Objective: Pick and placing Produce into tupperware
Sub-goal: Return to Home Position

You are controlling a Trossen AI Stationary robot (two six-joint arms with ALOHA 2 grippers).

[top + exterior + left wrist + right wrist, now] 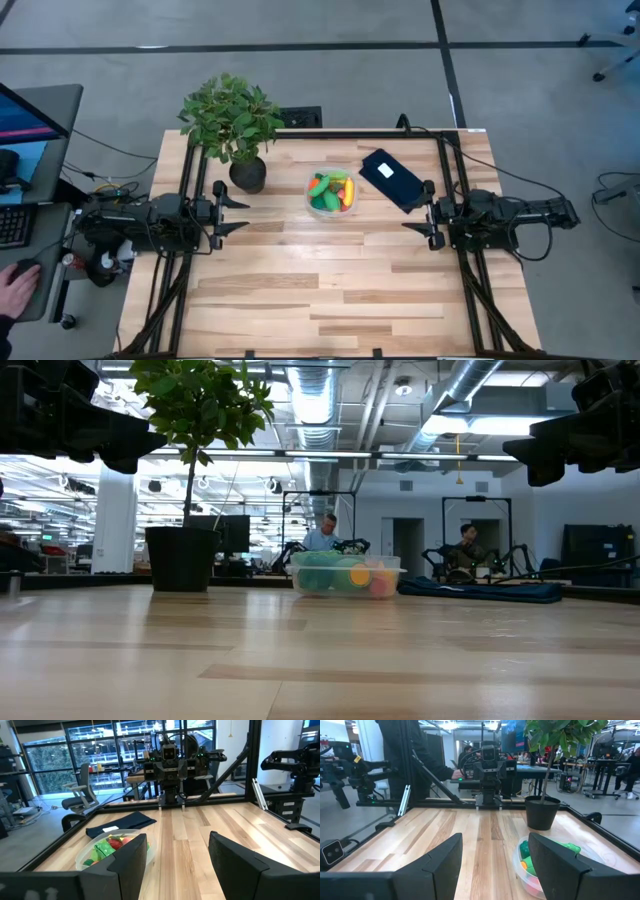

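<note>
Wooden table (330, 290), left tool (247, 215) and right tool (405, 213) level at opposite edges, jaws parted, produce (332, 192) in tupperware (308, 190).

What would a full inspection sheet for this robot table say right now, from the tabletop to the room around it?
Surface: wooden table, pale planks, no spills seen.
Job's things: toy fruit and vegetables piled inside the clear tub; none seen loose on the table.
Clutter: potted plant and a flat black pad with a white label, either side of the tub.
Grippers: left gripper and right gripper both open and empty, at opposite table edges, facing each other.
Cables: loose leads on the floor by the left arm.
Surroundings: a person's hand at a side desk; people seated in the room behind.
</note>
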